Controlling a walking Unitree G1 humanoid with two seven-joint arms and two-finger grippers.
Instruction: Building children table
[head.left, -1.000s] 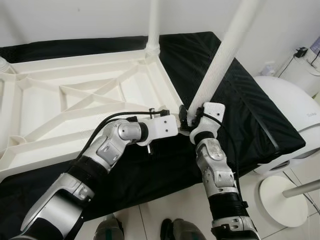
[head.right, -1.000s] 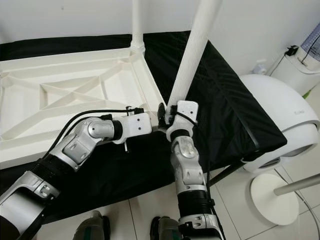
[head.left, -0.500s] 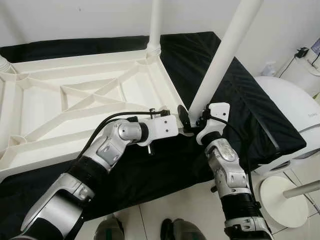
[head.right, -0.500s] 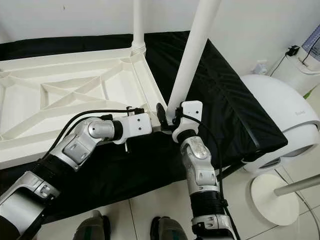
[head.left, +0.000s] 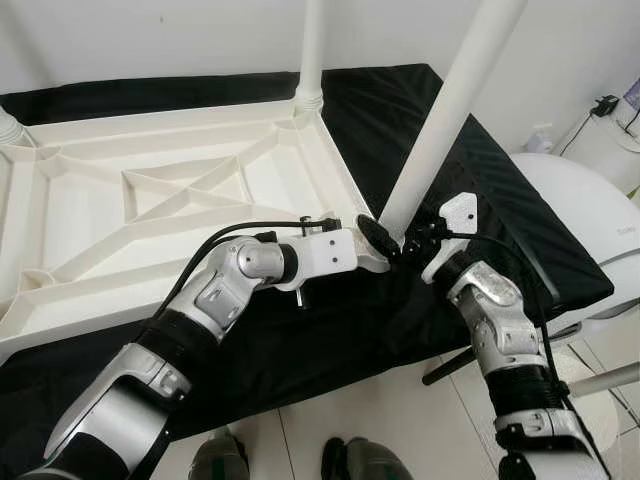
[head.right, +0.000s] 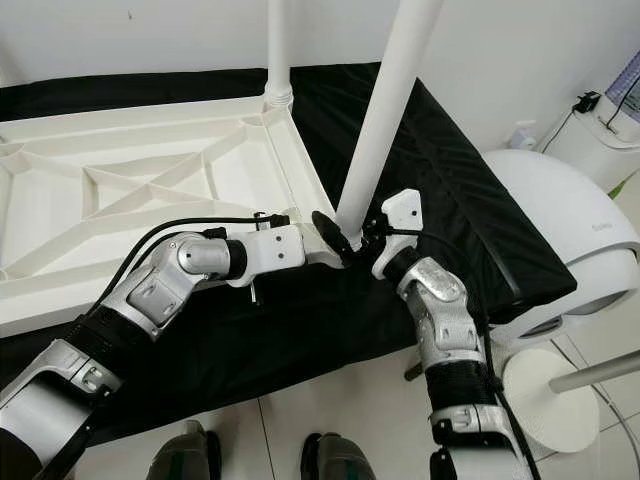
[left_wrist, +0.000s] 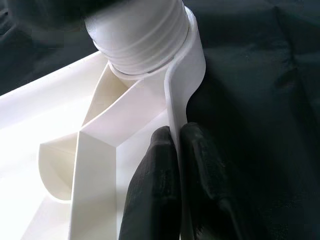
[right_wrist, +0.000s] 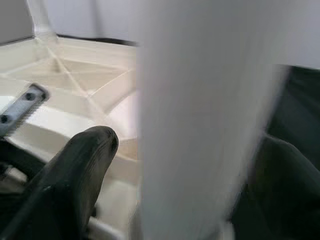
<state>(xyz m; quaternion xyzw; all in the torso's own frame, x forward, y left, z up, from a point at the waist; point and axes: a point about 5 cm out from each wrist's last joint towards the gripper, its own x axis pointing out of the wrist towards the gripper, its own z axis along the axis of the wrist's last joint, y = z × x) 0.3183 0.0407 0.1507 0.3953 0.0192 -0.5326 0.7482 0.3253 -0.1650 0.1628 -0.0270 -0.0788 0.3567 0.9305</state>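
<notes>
The tabletop (head.left: 150, 200) lies upside down on a black cloth (head.left: 480, 190); the left gripper (left_wrist: 175, 165) pinches its corner rim, fingers closed on the thin wall. Beside it, the right gripper (head.left: 405, 238) spans the leg (head.left: 440, 120) standing in that corner; its fingers (right_wrist: 75, 170) flank the leg, grip uncertain.

Both hands crowd the near table leg (head.left: 440, 125); far leg (head.left: 309, 50) stands clear.

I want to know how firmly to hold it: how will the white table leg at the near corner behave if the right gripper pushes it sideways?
The table leg looks stiff, a smooth round tube, so fingers may slip around it. Long and leaning, it probably levers hard on its threaded socket. The left gripper pinching the tabletop rim should resist.
</notes>
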